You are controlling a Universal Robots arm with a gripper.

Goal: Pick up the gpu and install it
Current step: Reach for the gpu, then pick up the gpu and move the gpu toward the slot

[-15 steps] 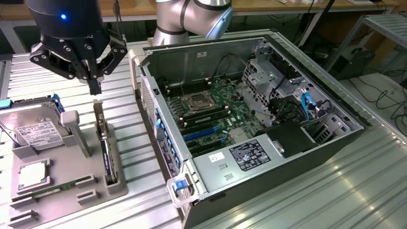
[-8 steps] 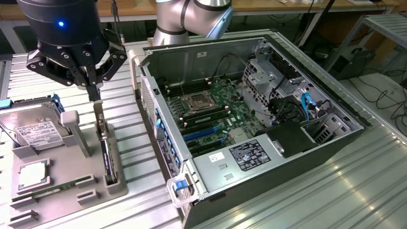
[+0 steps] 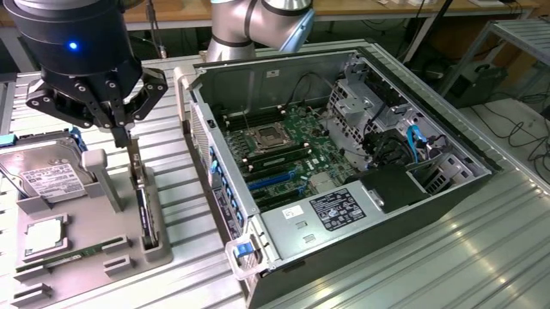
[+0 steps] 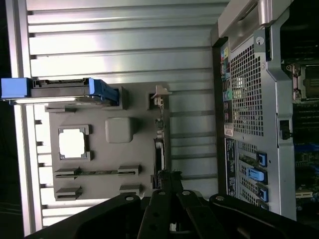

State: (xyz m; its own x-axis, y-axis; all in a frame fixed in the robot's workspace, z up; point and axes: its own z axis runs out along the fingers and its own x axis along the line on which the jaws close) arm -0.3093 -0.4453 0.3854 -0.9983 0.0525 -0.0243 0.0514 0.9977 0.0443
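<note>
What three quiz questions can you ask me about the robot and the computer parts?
1. True or false: the gpu already sits inside the computer case.
2. How does the gpu stand? A) upright on its edge in the grey tray B) lying flat in the tray C) inside the case
3. Fill in: the gripper is ___ on the gpu's top end.
Key: 1 false; 2 A; 3 shut
</note>
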